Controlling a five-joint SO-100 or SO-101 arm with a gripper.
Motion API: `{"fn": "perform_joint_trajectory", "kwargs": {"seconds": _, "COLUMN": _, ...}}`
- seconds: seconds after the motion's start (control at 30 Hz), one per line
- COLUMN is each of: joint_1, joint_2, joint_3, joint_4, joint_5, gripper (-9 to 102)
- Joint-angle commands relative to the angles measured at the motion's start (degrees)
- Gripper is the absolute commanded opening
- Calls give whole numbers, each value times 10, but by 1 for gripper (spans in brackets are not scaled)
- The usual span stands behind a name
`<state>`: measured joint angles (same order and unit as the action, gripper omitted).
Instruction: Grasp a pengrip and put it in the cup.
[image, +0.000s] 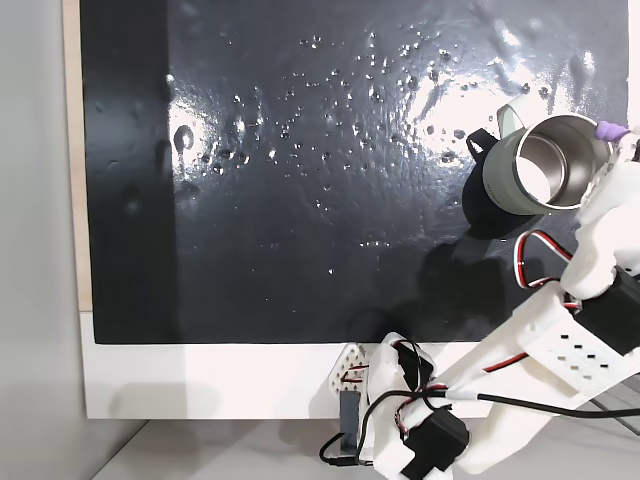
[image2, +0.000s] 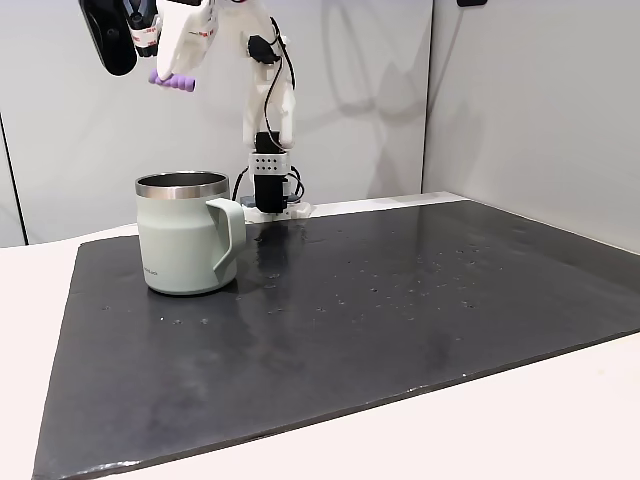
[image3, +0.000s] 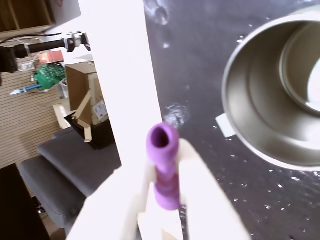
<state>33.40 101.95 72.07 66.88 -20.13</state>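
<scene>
Overhead, the white two-finger gripper (image2: 178, 72) was clamped on the short light-purple ribbed rubber pengrip (image3: 164, 167), held in the air above the round grey-green stainless-steel cup (image2: 185, 245) on the black mat (image2: 400, 310).

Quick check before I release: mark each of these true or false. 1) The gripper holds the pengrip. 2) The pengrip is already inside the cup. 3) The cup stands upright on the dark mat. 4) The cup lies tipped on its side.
1) True: the gripper is clamped on the purple pengrip.
2) False: the pengrip hangs in the air above the cup, whose inside looks empty in the wrist view.
3) True: it stands upright on the dark mat.
4) False: its mouth faces up.
</scene>
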Motion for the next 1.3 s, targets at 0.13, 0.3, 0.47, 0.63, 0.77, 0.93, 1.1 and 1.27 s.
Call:
{"fn": "perform_joint_trajectory", "kwargs": {"seconds": 0.13, "joint_1": -12, "joint_2": 36, "joint_3": 38, "joint_4": -20, "joint_5": -14, "gripper": 0}}
{"fn": "perform_joint_trajectory", "kwargs": {"seconds": 0.3, "joint_1": -10, "joint_2": 38, "joint_3": 40, "joint_4": -20, "joint_5": -18, "gripper": 5}}
{"fn": "perform_joint_trajectory", "kwargs": {"seconds": 0.47, "joint_1": -8, "joint_2": 38, "joint_3": 40, "joint_4": -9, "joint_5": -17, "gripper": 33}}
{"fn": "perform_joint_trajectory", "kwargs": {"seconds": 0.63, "joint_1": -8, "joint_2": 37, "joint_3": 37, "joint_4": -4, "joint_5": -17, "gripper": 41}}
{"fn": "perform_joint_trajectory", "kwargs": {"seconds": 0.77, "joint_1": -7, "joint_2": 32, "joint_3": 36, "joint_4": -4, "joint_5": -18, "gripper": 41}}
{"fn": "perform_joint_trajectory", "kwargs": {"seconds": 0.93, "joint_1": -7, "joint_2": 30, "joint_3": 34, "joint_4": -1, "joint_5": -18, "gripper": 41}}
{"fn": "perform_joint_trajectory", "kwargs": {"seconds": 1.1, "joint_1": -9, "joint_2": 30, "joint_3": 34, "joint_4": 3, "joint_5": -18, "gripper": 40}}
{"fn": "perform_joint_trajectory", "kwargs": {"seconds": 1.27, "joint_1": -9, "joint_2": 27, "joint_3": 34, "joint_4": 5, "joint_5": -17, "gripper": 39}}
